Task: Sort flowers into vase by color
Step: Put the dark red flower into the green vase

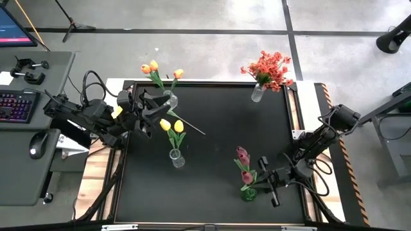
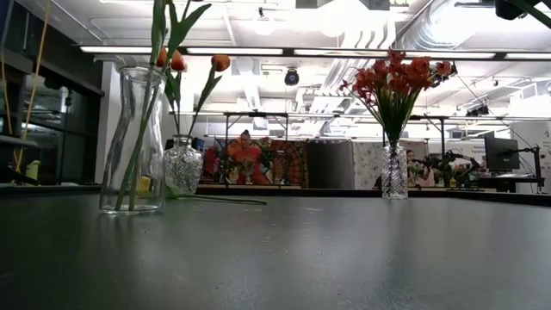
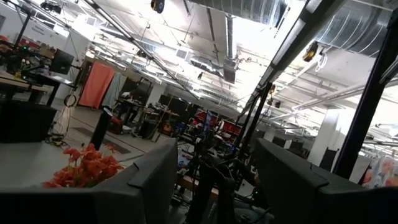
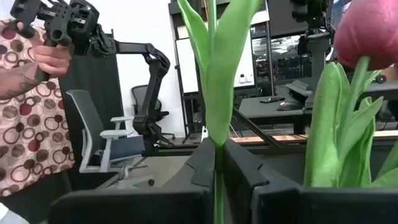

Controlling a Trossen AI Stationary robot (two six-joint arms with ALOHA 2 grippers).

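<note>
Two dark pink tulips (image 1: 242,154) (image 1: 246,176) stand at the near right over a small green-looking vase (image 1: 248,191). My right gripper (image 4: 216,180) is beside them, shut on one tulip's green stem. The other pink tulip (image 4: 367,31) shows beside it. My left gripper (image 3: 217,186) hangs open and raised at the far left, near the vase of orange and yellow tulips (image 1: 154,67), touching nothing. Yellow tulips (image 1: 172,126) stand in a clear vase (image 1: 176,158). Red-orange sprays (image 1: 270,69) stand in a vase (image 1: 258,94) at the far right. My right gripper pinches the pink tulip's thin green stem (image 4: 216,163) between its two fingers, just below a long leaf (image 4: 224,74). The fingers come about level from the table's right side and lie across the stem. The stem stands upright; its lower end is hidden by the fingers.
A loose green stem (image 1: 189,124) lies on the dark table top (image 1: 212,115) between the two left vases. A desk with keyboard and mouse (image 1: 36,142) stands left of the table. A person (image 4: 25,99) holding a device is beyond the table. The table's middle holds nothing.
</note>
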